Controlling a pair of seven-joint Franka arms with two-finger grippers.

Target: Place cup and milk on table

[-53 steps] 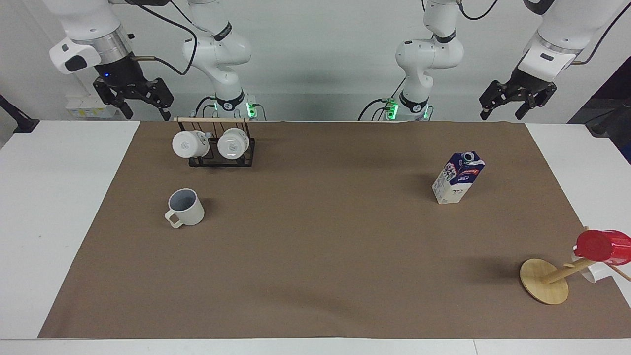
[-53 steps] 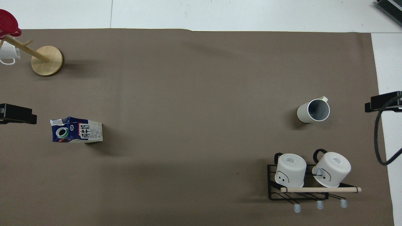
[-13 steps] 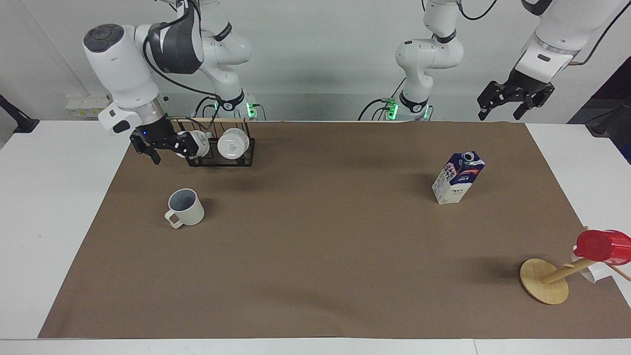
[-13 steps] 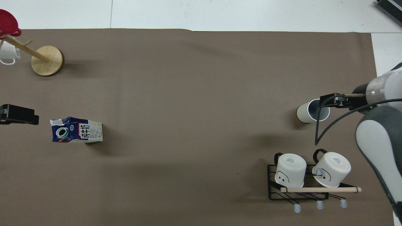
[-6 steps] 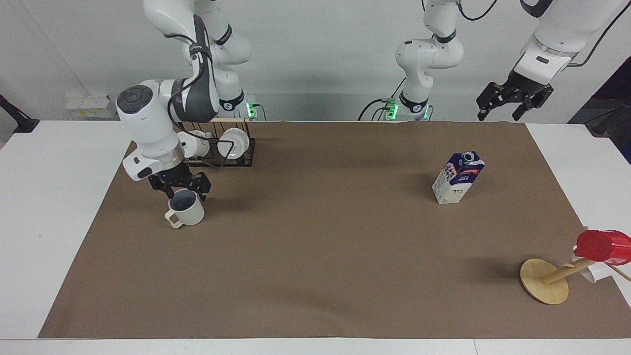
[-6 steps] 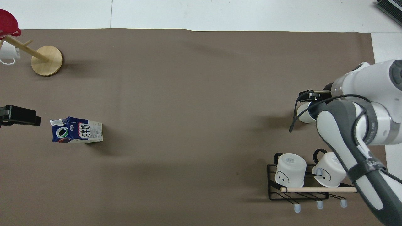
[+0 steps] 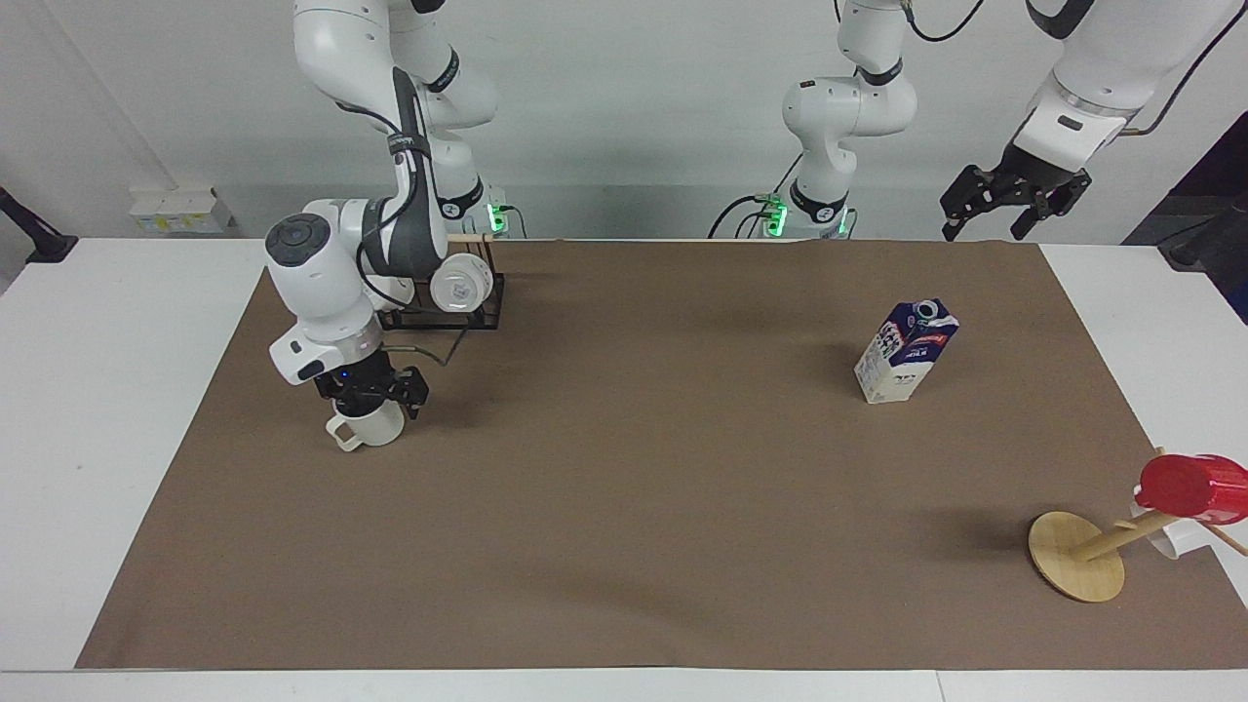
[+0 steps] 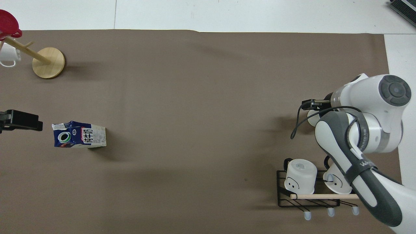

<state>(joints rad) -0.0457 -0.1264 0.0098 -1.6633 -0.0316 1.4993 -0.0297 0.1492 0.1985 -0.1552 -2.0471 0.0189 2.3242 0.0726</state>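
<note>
Cream mug (image 7: 369,426) upright on brown sheet (image 7: 624,507) toward right arm's end, right gripper (image 7: 371,395) down at its rim, fingers spread around it. Milk carton (image 7: 906,351) upright toward left arm's end. Left gripper (image 7: 1014,200) waiting aloft, fingers spread, over table near the carton.

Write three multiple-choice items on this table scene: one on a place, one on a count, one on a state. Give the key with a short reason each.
1. Where is the right gripper?
A. At the cream cup
B. Over the milk carton
C. Over the wooden stand

2. How many white mugs hang on the black rack?
A. One
B. Two
C. Four

3. How does the milk carton stand?
A. Lying flat
B. Held in the air
C. Upright on the brown sheet

Key:
1. A: the facing view shows the right arm lowered onto the cup's rim.
2. B: the overhead view shows two mugs side by side.
3. C: its base rests on the sheet, while the left gripper waits high above the table, not touching it.
</note>
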